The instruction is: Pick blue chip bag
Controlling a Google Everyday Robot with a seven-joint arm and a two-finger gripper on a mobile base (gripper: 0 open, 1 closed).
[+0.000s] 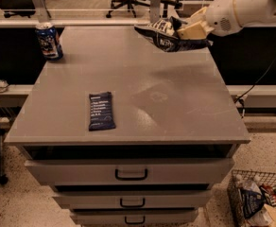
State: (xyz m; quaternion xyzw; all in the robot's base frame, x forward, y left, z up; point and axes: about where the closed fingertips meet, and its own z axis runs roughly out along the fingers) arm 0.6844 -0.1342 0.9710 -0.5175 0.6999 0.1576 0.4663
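Note:
The blue chip bag (164, 37) is a crinkled dark navy bag with white lettering, held in the air above the back right part of the grey cabinet top (176, 103). My gripper (187, 30) comes in from the right on a white arm and is shut on the bag's right end. The bag hangs out to the left of the tan fingers (194, 30) and is clear of the surface.
A flat dark blue bar wrapper (101, 110) lies at the front left of the top. A blue drink can (48, 41) stands at the back left corner. Drawers are below. A wire basket (261, 202) with packets sits on the floor at the right.

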